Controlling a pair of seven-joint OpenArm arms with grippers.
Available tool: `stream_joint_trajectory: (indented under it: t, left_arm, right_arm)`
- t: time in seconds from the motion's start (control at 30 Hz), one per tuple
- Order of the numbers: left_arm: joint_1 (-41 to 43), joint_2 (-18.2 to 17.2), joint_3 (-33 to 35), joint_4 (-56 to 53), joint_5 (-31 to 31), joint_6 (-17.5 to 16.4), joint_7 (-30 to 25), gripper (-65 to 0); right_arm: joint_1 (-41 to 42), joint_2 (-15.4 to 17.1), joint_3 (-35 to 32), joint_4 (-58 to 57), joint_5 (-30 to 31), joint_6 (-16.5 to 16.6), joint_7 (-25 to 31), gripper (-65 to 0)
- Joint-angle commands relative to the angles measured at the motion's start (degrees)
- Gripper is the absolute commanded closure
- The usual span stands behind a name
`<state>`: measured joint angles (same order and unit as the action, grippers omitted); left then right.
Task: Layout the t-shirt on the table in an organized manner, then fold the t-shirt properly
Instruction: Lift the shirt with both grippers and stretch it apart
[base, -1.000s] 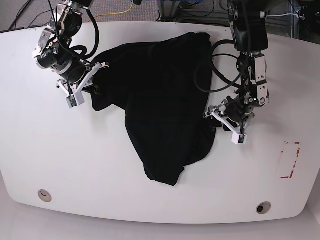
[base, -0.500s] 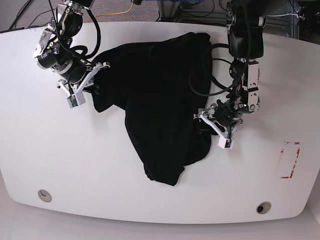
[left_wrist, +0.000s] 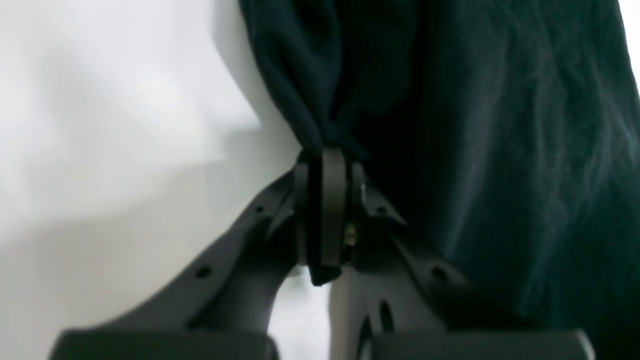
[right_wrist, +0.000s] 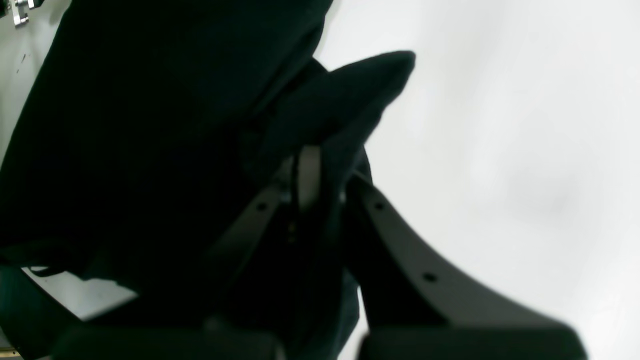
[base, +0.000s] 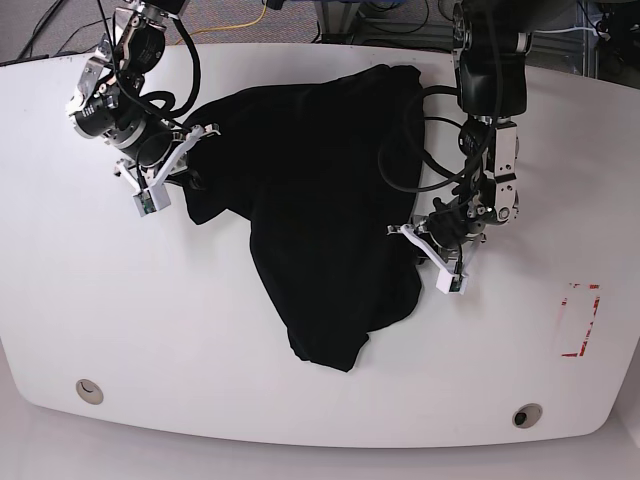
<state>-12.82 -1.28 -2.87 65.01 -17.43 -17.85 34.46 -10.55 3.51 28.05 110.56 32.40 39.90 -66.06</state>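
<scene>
The black t-shirt (base: 320, 200) lies crumpled across the middle of the white table (base: 120, 300); its printed side does not show. My left gripper (base: 416, 246) is at the shirt's right edge. In the left wrist view the gripper (left_wrist: 325, 157) is shut on a bunched fold of the t-shirt (left_wrist: 500, 150). My right gripper (base: 192, 168) is at the shirt's upper left corner. In the right wrist view the gripper (right_wrist: 320, 167) is shut on a fold of the t-shirt (right_wrist: 150, 125), which drapes over the fingers.
A red tape rectangle (base: 580, 320) is marked at the table's right side. Two round grommet holes (base: 88, 391) (base: 526, 415) sit near the front edge. Black cables (base: 430, 140) hang from the left arm over the shirt's right part.
My left gripper has moved left along the shirt's right edge, bunching the cloth slightly inward. The right gripper has stayed in place.
</scene>
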Motion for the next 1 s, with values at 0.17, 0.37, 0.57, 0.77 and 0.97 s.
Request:
stream_joint_trajectory:
  t: [0.17, 0.37, 0.57, 0.77, 0.97]
  left_arm:
    - [-1.0, -0.4, -0.1, 1.0, 0.5, 0.2, 1.1, 0.0]
    - [-1.6, -3.0, -0.3, 6.6, 0.2, 0.0, 1.2, 0.0]
    - [-1.6, -4.2, -0.4, 14.4, 0.2, 0.0, 1.3, 0.0]
    - [-1.6, -6.0, -2.0, 21.5, 0.2, -0.1, 1.3, 0.0]
    - [-1.8, -7.6, -3.8, 30.8, 0.2, -0.4, 1.5, 0.0]
  right_arm:
    - [0.9, 0.7, 0.4, 1.3, 1.3, 0.1, 1.2, 0.0]
    - [3.7, 1.0, 2.8, 1.2, 1.1, 0.1, 1.2, 0.0]
    - [8.6, 2.9, 3.6, 1.0, 1.1, 0.1, 1.2, 0.0]
    - [13.9, 3.1, 3.6, -0.4, 1.1, 0.1, 1.2, 0.0]
    - [19.5, 5.9, 3.6, -2.3, 1.1, 0.1, 1.2, 0.0]
